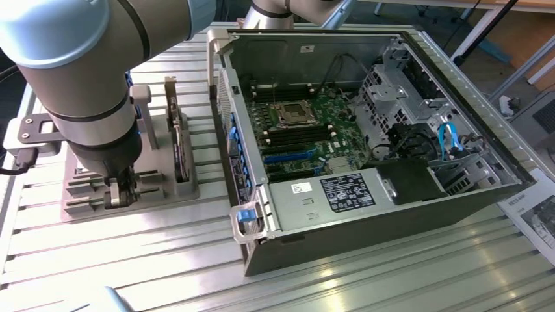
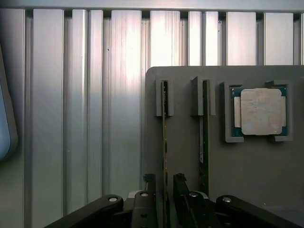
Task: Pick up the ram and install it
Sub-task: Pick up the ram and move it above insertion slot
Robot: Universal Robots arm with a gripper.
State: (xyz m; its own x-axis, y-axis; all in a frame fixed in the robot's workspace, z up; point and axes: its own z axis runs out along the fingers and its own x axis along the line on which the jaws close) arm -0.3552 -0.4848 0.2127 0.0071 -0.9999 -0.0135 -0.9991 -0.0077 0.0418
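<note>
**Open-jawed over the ram in its holder**

Down low with the gripper [image 2: 165, 190] at the grey holder [image 2: 237, 180], towards the exterior view's left on the slatted metal table [image 1: 130, 260]. Straddling the ram [image 2: 164, 137] with jaws apart: one dark finger [image 2: 149, 192] to each side of the thin green stick, narrow gaps showing, nothing clamped. Seated edge-up in its slot in the holder, not yet lifted. Just beside it, in a parallel slot, a second stick [image 2: 204, 142]. Past that, in a square recess, a silver-topped processor chip [image 2: 262, 111]. Nothing legible on any of the three.

Over on the exterior view's right, apart from the holder, an open computer case [image 1: 390, 237] lying on its side, with the motherboard [image 1: 303, 130] exposed. Along the near edge, a grey metal housing [image 1: 303, 214] carrying a black label [image 1: 347, 192] with white print too small to read, and beside that a white sticker [image 1: 301, 188], likewise unreadable. Another white sticker [image 1: 308, 49] on the far inner wall, no words made out. Blue cables [image 1: 448, 140] looped near the drive bay. At the far right edge, a printed sheet of paper [image 1: 533, 218], text not readable.
</note>
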